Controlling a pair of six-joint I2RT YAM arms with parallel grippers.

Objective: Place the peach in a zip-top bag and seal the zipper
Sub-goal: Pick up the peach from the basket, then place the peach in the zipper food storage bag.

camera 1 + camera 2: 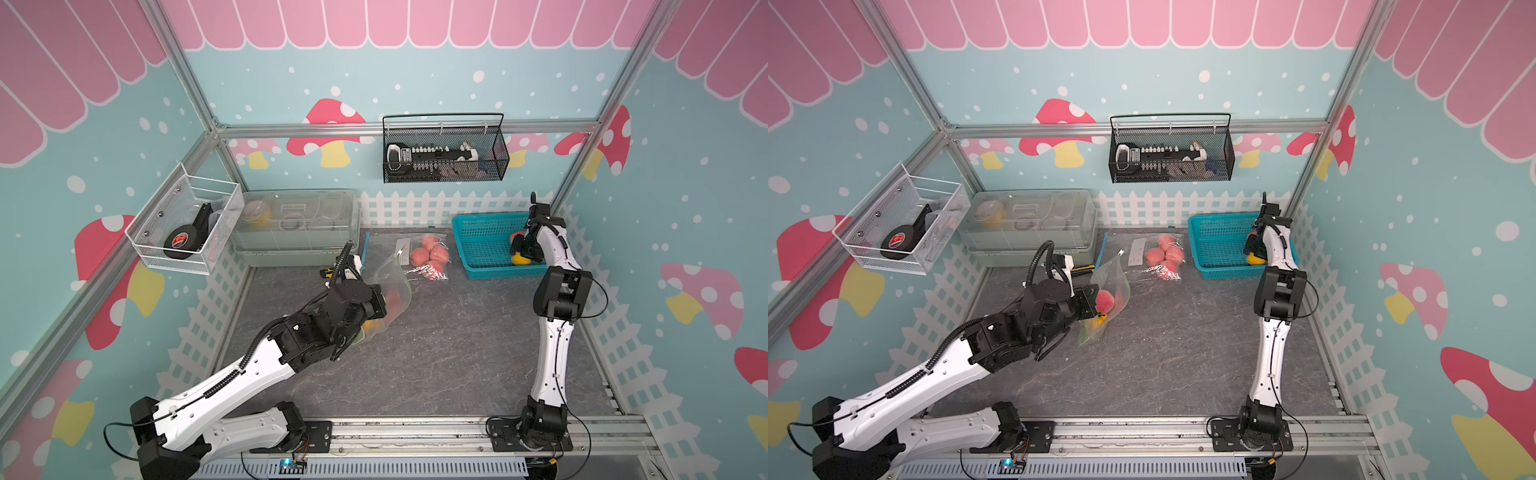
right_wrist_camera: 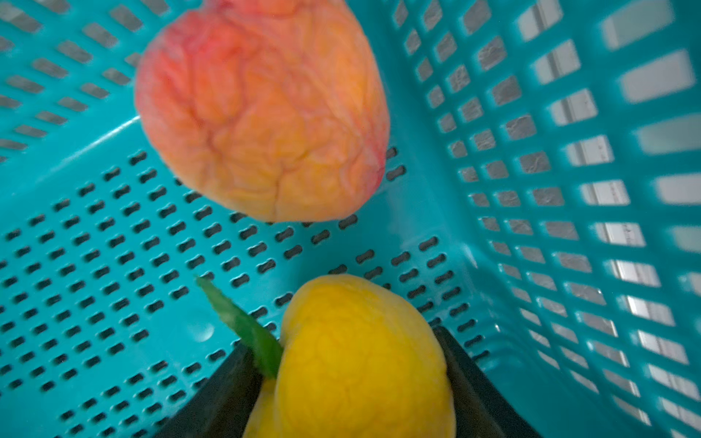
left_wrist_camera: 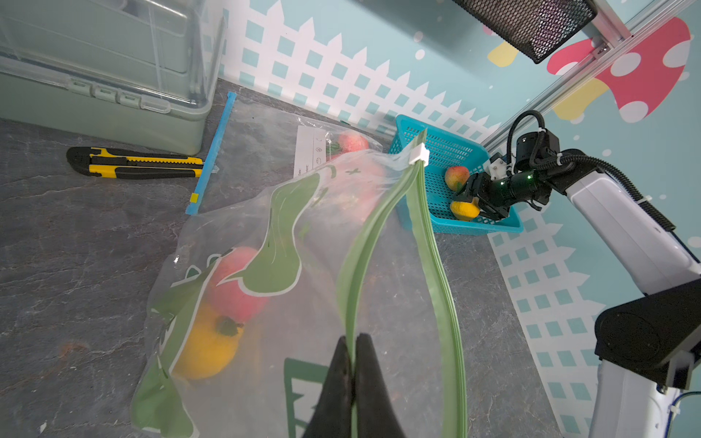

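Observation:
The clear zip-top bag (image 3: 303,265) with green print lies propped up left of centre in both top views (image 1: 392,286) (image 1: 1113,286). A pink peach (image 3: 235,284) and a yellow one (image 3: 208,349) lie inside it. Its green zipper stands apart, with the white slider (image 3: 418,153) at the far end. My left gripper (image 3: 353,341) is shut on one zipper edge. My right gripper (image 2: 341,341) reaches into the teal basket (image 1: 482,249), its fingers pressed on both sides of a yellow peach (image 2: 360,360). An orange-pink peach (image 2: 261,113) lies just beyond it.
A second flat bag (image 1: 428,253) holding several pink peaches lies between the open bag and the basket. A yellow-black utility knife (image 3: 136,167) sits by the clear storage box (image 1: 295,226). Wire baskets (image 1: 444,153) hang on the walls.

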